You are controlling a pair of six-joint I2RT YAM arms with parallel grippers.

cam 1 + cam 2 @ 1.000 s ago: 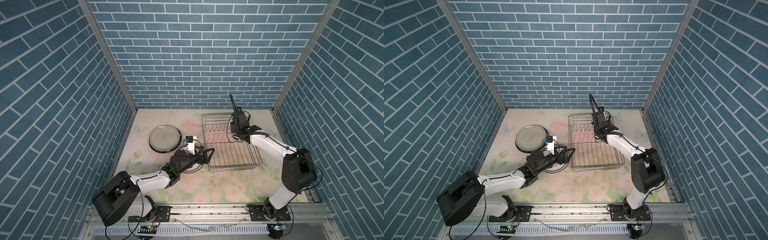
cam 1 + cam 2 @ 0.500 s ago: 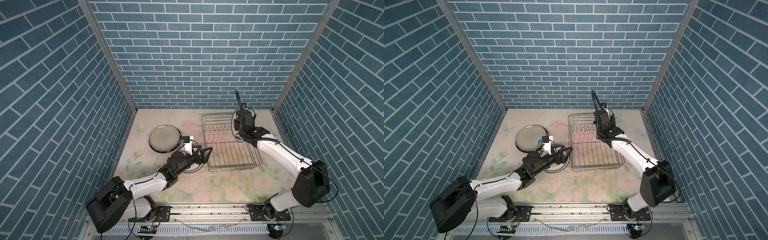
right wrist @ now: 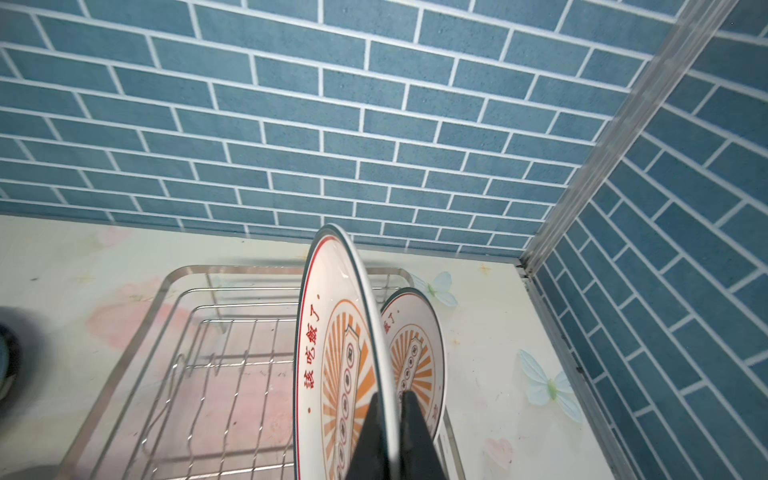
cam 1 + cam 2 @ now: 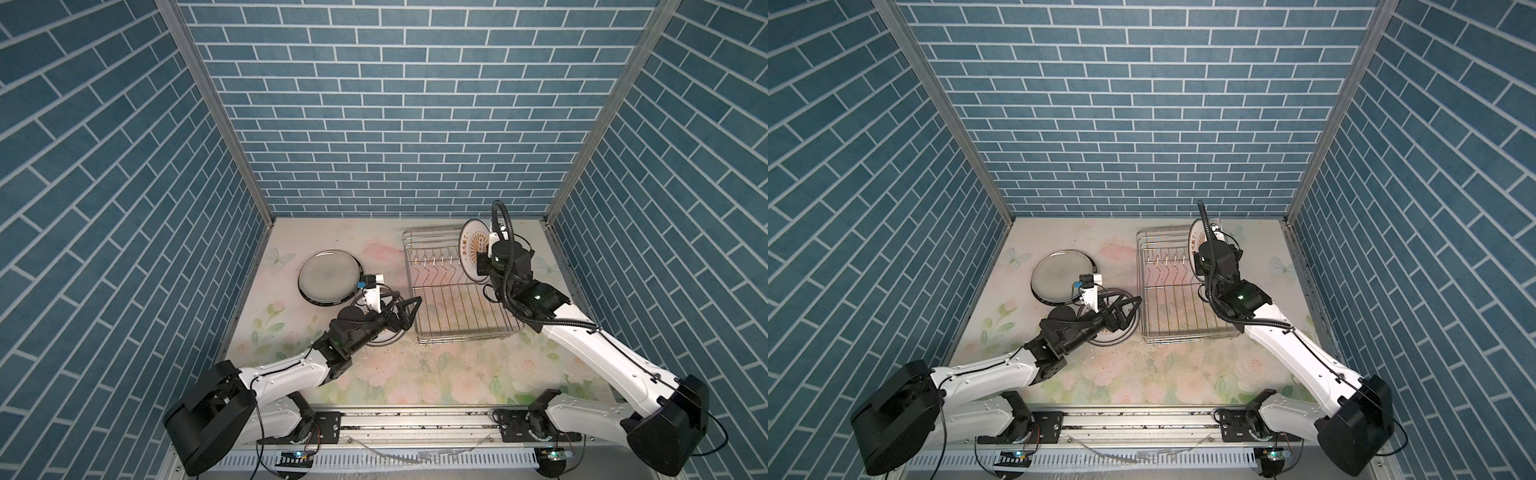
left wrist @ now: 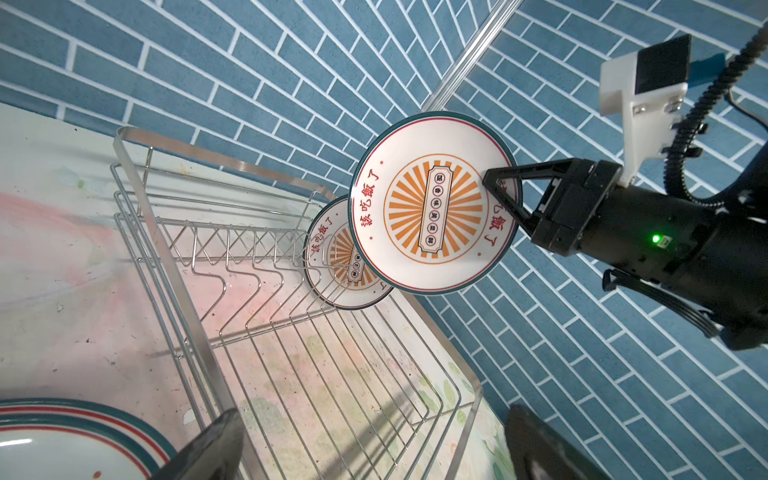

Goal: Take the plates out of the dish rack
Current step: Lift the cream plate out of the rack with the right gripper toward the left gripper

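Ceramic plate (image 5: 432,203) hangs above the dish rack (image 4: 457,303), pinched in my right end effector (image 5: 500,193); left end effector (image 4: 409,311) is open. Next I lay it beside the rack.

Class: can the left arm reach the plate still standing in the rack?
Probably not: the right gripper and its held plate stand between the open left gripper and the racked plate.

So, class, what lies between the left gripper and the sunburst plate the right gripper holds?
Only the dish rack, its slots there empty, spans that stretch; the left wrist view shows it plainest.
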